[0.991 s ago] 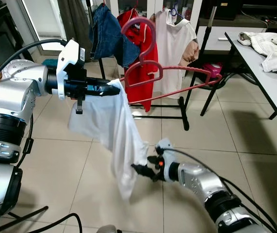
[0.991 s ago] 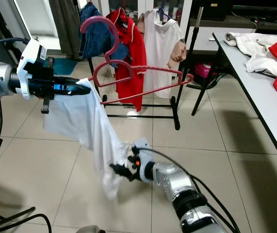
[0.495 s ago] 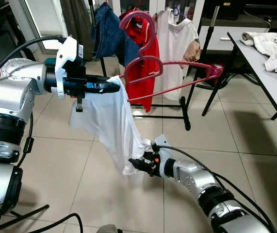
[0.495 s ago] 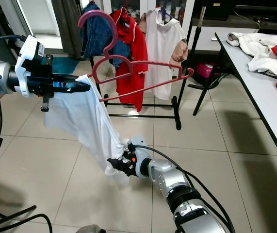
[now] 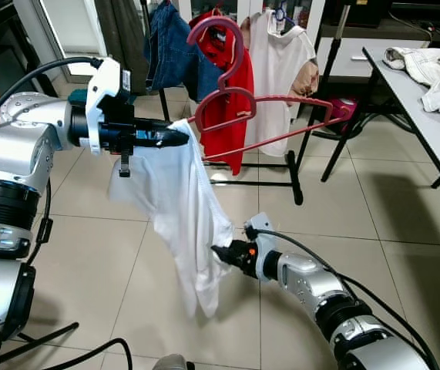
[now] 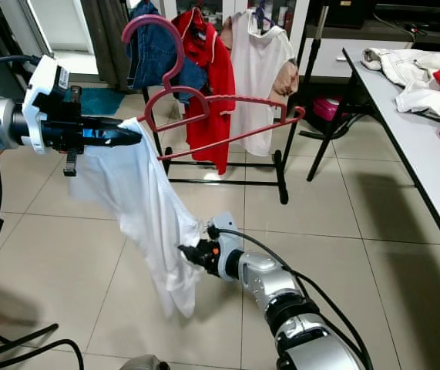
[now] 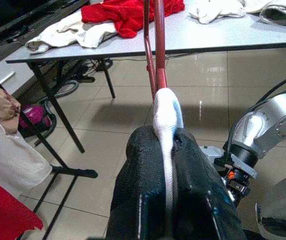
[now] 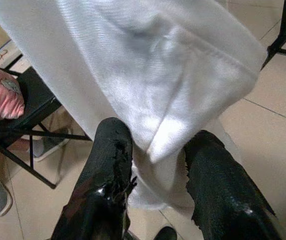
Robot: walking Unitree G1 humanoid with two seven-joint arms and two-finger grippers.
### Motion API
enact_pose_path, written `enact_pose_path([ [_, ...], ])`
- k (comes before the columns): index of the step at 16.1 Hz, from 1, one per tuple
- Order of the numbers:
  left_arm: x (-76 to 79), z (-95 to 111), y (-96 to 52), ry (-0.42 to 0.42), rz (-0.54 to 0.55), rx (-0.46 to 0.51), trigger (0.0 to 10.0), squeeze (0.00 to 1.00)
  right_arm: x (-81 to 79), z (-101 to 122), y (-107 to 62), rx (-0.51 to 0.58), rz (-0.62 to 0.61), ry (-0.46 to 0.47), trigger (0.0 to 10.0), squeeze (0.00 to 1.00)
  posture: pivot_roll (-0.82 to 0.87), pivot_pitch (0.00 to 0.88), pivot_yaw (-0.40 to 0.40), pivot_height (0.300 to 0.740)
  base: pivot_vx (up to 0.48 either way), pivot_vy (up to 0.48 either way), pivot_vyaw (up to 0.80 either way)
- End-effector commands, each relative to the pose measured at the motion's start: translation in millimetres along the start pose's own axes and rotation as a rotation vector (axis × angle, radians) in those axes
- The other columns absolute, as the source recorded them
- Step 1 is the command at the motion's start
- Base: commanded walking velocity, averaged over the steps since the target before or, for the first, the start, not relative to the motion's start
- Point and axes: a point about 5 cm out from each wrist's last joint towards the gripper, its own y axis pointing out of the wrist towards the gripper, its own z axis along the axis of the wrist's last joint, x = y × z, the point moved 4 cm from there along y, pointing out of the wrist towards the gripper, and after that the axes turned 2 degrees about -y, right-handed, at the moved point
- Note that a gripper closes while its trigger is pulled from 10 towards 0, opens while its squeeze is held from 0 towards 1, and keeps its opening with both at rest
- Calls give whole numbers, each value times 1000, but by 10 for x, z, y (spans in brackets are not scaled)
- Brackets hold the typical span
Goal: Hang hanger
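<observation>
A pink plastic hanger (image 5: 240, 58) is held out in the air, hook uppermost, in front of the clothes rack. A white shirt (image 5: 193, 216) is draped over its near end and hangs down toward the floor. My left gripper (image 5: 177, 137) is shut on that end, pinching the cloth (image 7: 165, 107) against the hanger's rods (image 7: 159, 45). Lower down, my right gripper (image 5: 221, 253) is at the shirt's side edge. Its fingers (image 8: 102, 165) stand apart, and the white hem (image 8: 148, 75) hangs loosely between them.
A black clothes rack (image 5: 293, 181) stands behind with jeans (image 5: 169, 50), a red shirt (image 5: 235, 127) and a white shirt (image 5: 281, 54). A grey table (image 5: 435, 123) with heaped clothes is on the right. Tiled floor lies between.
Half a second ago the shirt's lower part was bunched up at my right gripper. Now it has dropped and hangs full length. My left gripper and the hanger have barely moved.
</observation>
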Motion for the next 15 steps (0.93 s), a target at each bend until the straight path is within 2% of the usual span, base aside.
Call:
enact_pose_path([
  [1, -42, 116, -60, 38, 26, 13, 0, 0, 7, 27, 9, 9, -3, 1, 0, 0, 58, 0, 63, 740, 0, 0, 0],
  [11, -37, 93, -105, 34, 38, 2, 0, 0, 82, 8, -35, 47, -38, 46, 0, 0, 57, 0, 71, 740, 0, 0, 0],
  [14, -14, 21, -194, 17, 73, -14, 0, 0, 252, 37, -142, 85, -121, 59, 0, 0, 51, 0, 73, 740, 0, 0, 0],
  [15, 36, -37, -263, -6, 90, -12, 0, 0, 405, 72, -244, 122, -200, 80, 0, 0, 48, 0, 71, 740, 0, 0, 0],
])
